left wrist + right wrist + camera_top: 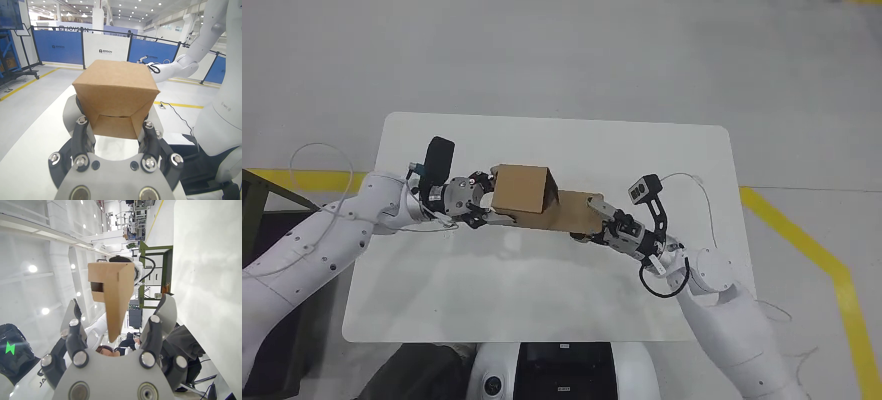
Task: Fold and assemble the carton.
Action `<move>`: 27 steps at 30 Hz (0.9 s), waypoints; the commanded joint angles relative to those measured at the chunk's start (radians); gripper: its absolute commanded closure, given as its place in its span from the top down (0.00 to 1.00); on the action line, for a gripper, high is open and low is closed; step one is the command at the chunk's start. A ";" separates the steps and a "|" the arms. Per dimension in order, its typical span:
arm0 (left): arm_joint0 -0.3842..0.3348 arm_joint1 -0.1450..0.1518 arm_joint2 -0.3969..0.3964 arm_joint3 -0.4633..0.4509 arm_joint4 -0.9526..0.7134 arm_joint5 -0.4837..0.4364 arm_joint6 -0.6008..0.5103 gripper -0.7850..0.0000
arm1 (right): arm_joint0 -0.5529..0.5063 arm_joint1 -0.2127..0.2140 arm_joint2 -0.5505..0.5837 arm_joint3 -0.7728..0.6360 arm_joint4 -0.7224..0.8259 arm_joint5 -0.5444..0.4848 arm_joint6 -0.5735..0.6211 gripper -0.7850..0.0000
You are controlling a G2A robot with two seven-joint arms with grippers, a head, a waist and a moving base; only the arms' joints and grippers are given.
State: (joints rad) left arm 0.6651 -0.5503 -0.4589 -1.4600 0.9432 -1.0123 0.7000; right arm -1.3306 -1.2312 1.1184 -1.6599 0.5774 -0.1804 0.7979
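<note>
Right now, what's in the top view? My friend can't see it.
A brown carton sits mid-picture over a white table. The left hand grips its boxy end, and the right hand is open around its long flap.

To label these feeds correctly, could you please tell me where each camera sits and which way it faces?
Top view: above the arms, facing down at the table; both arms meet at the carton.
Left wrist view: on the left wrist, facing along the left gripper, shut on the carton; right arm beyond.
Right wrist view: on the right wrist, facing along the open right gripper at the carton's flap; left arm beyond.
Shared: all three show the carton.
</note>
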 commanded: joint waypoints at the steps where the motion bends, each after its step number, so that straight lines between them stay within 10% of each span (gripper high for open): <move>1: -0.002 -0.004 0.002 0.001 0.000 0.000 -0.019 0.53 | 0.000 0.000 0.002 -0.005 0.003 -0.015 0.002 0.79; 12: -0.001 -0.024 -0.006 0.022 -0.007 0.000 -0.095 0.53 | -0.006 -0.002 0.006 -0.038 0.011 -0.073 0.006 0.80; 20: 0.008 -0.034 -0.012 0.011 -0.007 0.000 -0.112 0.53 | 0.007 -0.011 -0.022 -0.017 0.082 -0.111 0.019 0.49; 27: 0.014 -0.037 -0.021 0.007 0.003 0.000 -0.117 0.55 | 0.026 -0.013 -0.029 -0.002 0.017 -0.088 -0.010 0.49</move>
State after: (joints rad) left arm 0.6780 -0.5871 -0.4786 -1.4527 0.9455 -1.0123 0.5845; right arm -1.3047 -1.2447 1.0882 -1.6583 0.6136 -0.2765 0.7947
